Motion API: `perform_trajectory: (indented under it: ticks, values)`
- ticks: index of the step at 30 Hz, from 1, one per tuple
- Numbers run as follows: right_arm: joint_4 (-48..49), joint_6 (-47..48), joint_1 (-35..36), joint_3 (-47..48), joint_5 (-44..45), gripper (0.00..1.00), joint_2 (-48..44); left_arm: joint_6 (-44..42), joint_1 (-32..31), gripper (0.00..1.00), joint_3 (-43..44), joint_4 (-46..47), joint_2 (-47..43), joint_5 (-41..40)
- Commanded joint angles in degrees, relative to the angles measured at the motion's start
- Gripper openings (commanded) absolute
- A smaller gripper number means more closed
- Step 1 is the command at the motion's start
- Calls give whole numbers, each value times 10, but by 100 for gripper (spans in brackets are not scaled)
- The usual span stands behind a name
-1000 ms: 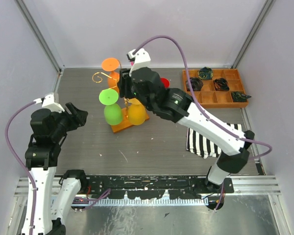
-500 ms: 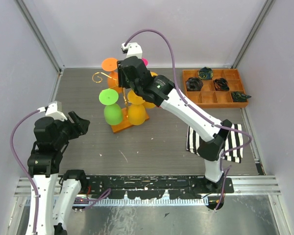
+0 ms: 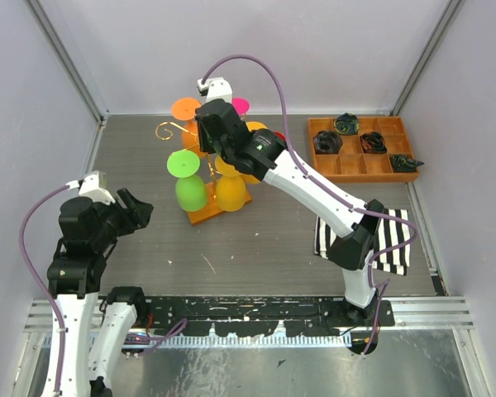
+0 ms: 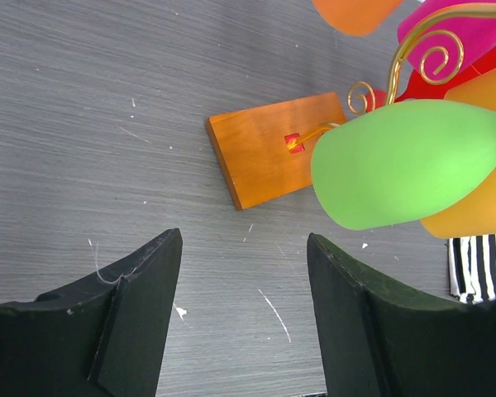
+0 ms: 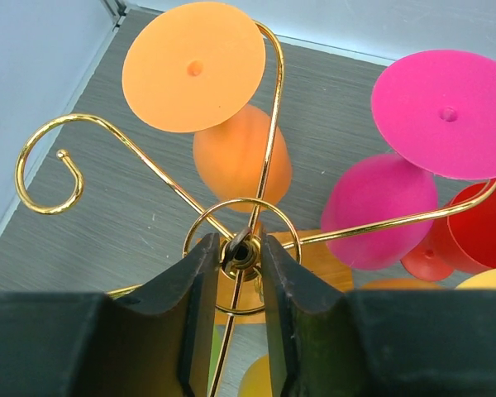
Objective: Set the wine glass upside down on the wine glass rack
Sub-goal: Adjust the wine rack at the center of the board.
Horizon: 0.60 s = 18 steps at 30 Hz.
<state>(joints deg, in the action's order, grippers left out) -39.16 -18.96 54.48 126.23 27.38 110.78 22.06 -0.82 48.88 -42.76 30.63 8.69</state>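
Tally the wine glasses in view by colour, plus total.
Green wine glass: 1
Amber wine glasses: 2
Orange wine glass: 1
Pink wine glass: 1
Red wine glass: 1
Total: 6

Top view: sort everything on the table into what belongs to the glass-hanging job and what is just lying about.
Job in hand:
wine glass rack
green glass
yellow-orange glass
orange glass
pink glass
red glass
right gripper, closing on the rack's hub

Lying about:
compartmented wooden tray
dark bits in the tray
striped cloth
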Motion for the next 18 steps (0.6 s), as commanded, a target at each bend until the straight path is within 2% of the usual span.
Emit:
perform_trajectory:
  ticks: [1,7,13,18]
  values:
    - [13,13,-1,26,6,30,-1,-7,-2,69,-5,8,0,6]
    - [14,30,-1,22,6,15,1,-8,-1,69,-5,9,3,8]
    - [36,93,-1,-3,-1,1,-13,-8,-2,69,-5,9,4,5]
    - [81,165,-1,-44,-32,1,-38,-8,-1,69,-5,8,6,5]
